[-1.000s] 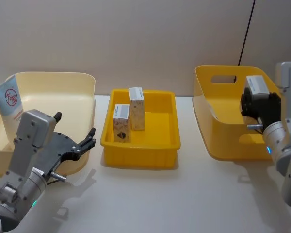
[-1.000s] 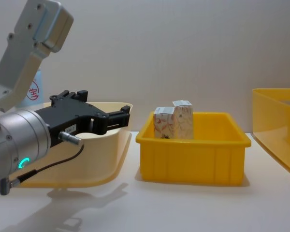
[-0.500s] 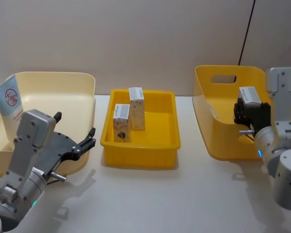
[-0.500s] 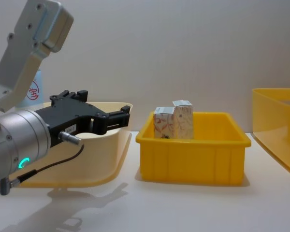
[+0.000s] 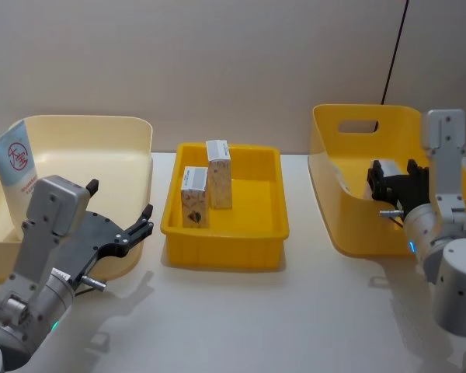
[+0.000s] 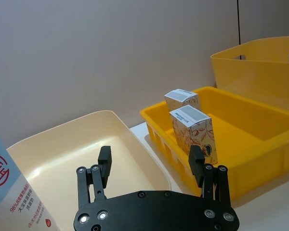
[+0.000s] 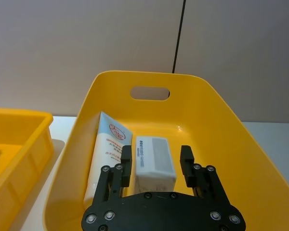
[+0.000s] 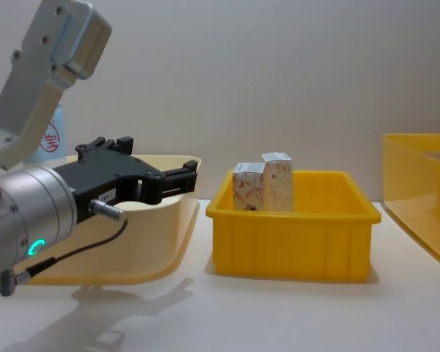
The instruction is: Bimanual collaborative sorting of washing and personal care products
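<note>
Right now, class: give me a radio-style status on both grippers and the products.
Left gripper open, hovering at cream bin. Right gripper astride carton inside yellow tub, grip unconfirmed. Tube beside it. Two cartons in middle tray. Nothing blocking.

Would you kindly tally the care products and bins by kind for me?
Squeeze tubes: 2 – one in the cream bin, one in the handled yellow bin.
Marbled cartons: 3 – two in the middle tray, one between the right tool's fingers.
Bins: 3.
Total: 8.
</note>
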Robot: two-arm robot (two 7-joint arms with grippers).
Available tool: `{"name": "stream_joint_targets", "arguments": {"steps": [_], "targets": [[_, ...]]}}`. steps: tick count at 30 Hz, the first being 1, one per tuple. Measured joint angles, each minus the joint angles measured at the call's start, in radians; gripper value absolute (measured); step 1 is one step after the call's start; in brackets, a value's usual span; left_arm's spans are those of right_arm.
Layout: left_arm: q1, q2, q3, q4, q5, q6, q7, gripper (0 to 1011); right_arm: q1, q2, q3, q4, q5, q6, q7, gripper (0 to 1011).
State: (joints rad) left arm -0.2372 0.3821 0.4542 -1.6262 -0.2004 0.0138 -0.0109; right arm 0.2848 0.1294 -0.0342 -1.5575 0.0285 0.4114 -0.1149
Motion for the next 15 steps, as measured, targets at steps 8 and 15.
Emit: {"name": "stream_joint_targets", "arguments": {"steps": [8, 15], "targets": [[0.0, 0.0, 0.0, 0.0, 0.0, 0.0, 0.0, 1000, 0.001, -0.003, -0.001, 0.003, -0.001, 0.005, -0.001, 837], [0.0, 0.0, 0.0, 0.0, 0.0, 0.0, 0.0, 1000, 0.001, -0.003, -0.001, 0.004, -0.001, 0.004, -0.001, 995]]}}
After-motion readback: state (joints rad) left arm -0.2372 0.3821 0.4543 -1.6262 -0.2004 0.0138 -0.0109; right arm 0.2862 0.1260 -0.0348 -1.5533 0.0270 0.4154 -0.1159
